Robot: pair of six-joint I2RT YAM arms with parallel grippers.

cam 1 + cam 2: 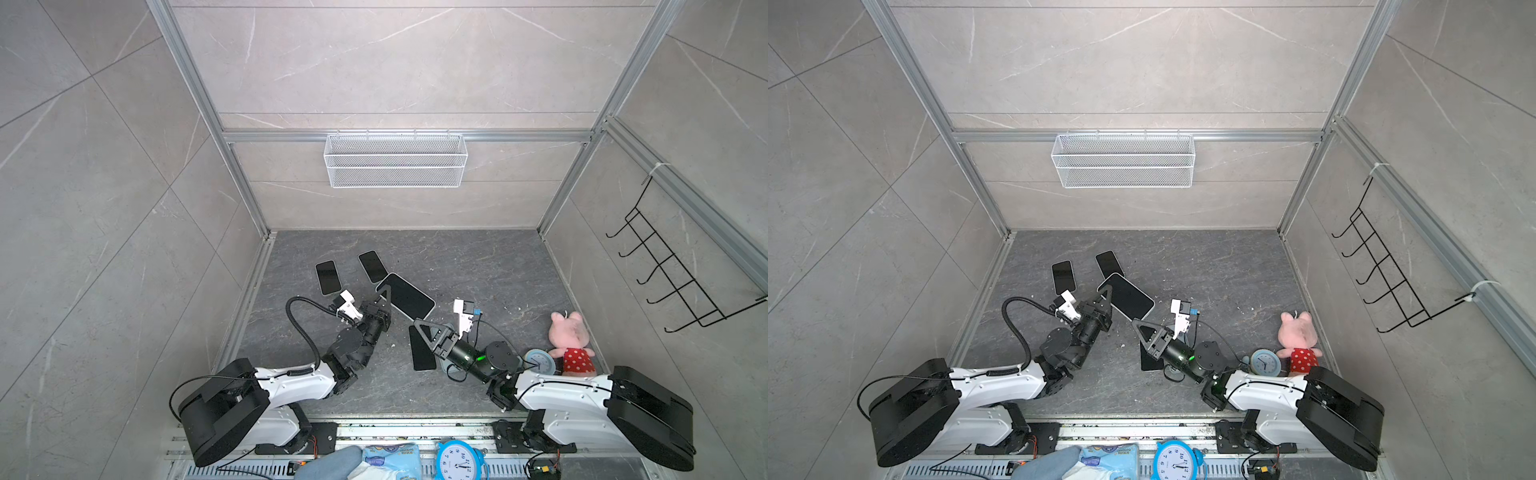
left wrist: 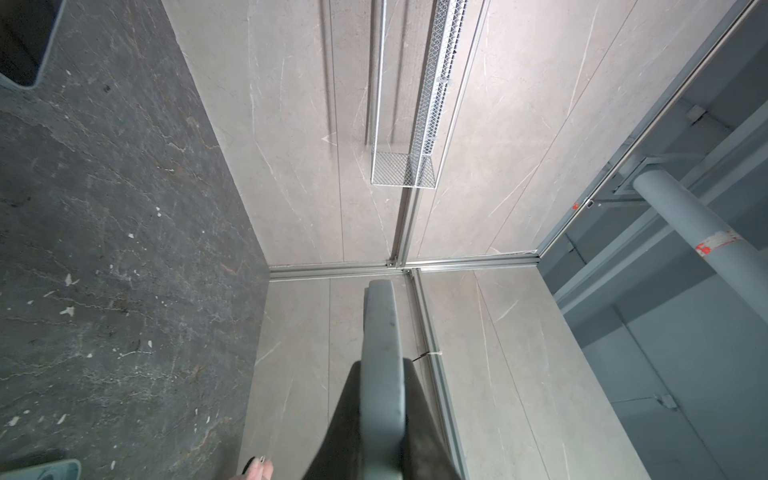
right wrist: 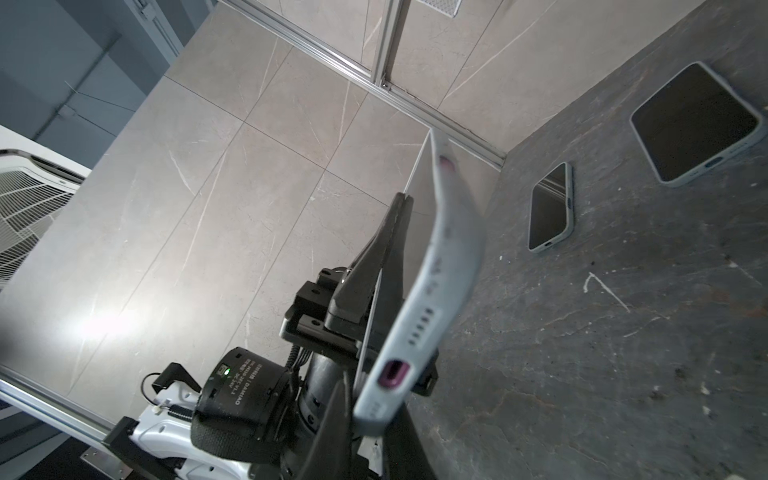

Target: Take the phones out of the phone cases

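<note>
Grippers hold a big black phone (image 1: pixel 407 296) above the middle of the dark stone floor (image 1: pixel 478 266): left gripper (image 1: pixel 384 294) pinches one end, right gripper (image 1: pixel 417 321) pinches its pale grey case (image 3: pixel 453 249).

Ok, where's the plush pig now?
In both top views the plush pig lies at the right edge of the table, beside the small round clock.

Both my arms stretched forward, wrists angled toward each other; left gripper (image 1: pixel 384 296) pinched tight, right gripper (image 1: pixel 419 322) clamped narrow.
</note>
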